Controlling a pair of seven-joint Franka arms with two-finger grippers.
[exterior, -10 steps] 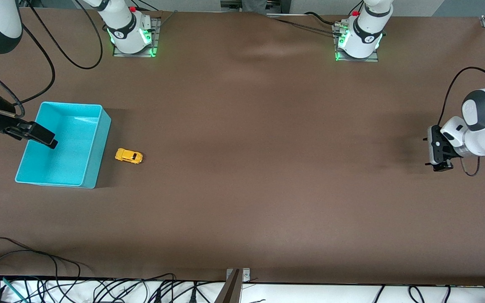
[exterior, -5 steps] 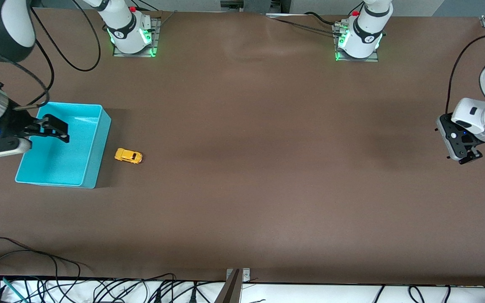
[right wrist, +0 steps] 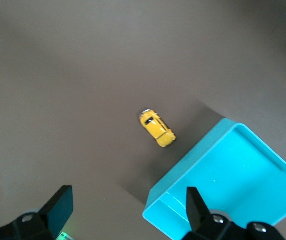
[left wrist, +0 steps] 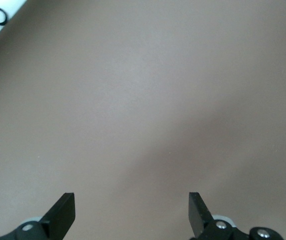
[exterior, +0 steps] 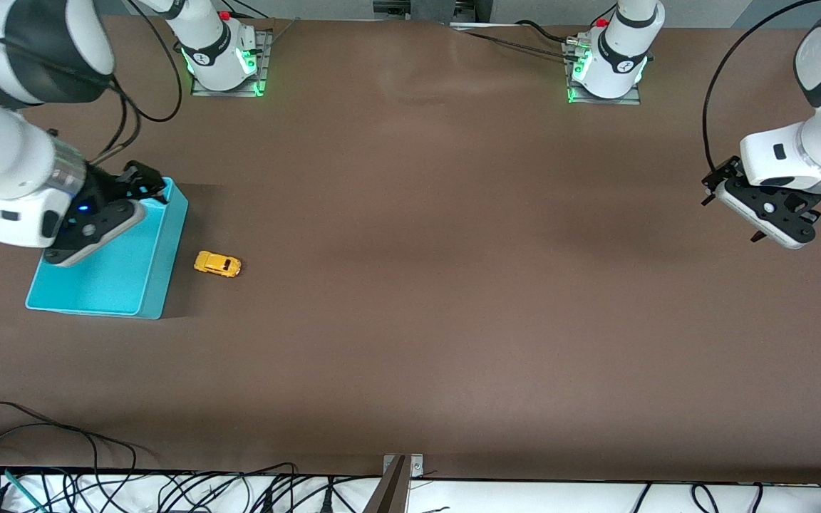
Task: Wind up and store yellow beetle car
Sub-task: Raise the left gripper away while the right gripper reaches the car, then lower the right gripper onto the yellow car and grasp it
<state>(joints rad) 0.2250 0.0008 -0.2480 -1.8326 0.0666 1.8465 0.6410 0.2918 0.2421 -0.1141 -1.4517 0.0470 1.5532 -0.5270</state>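
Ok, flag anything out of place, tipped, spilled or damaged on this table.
Nothing stands out. The tiny yellow beetle-shaped toy car sits upright on its wheels beside the open turquoise plastic bin, apart from it. Right gripper hangs open over the bin; left gripper waits open over bare table.

Front view: high, facing both bases, whole table (exterior: pixel 410 320) seen. Right wrist view: looks down, above turquoise bin (right wrist: pixel 233 185) and yellow beetle car (right wrist: pixel 157 129), both shared with front. Left wrist view: mostly bare table, with a black cable beyond its edge.
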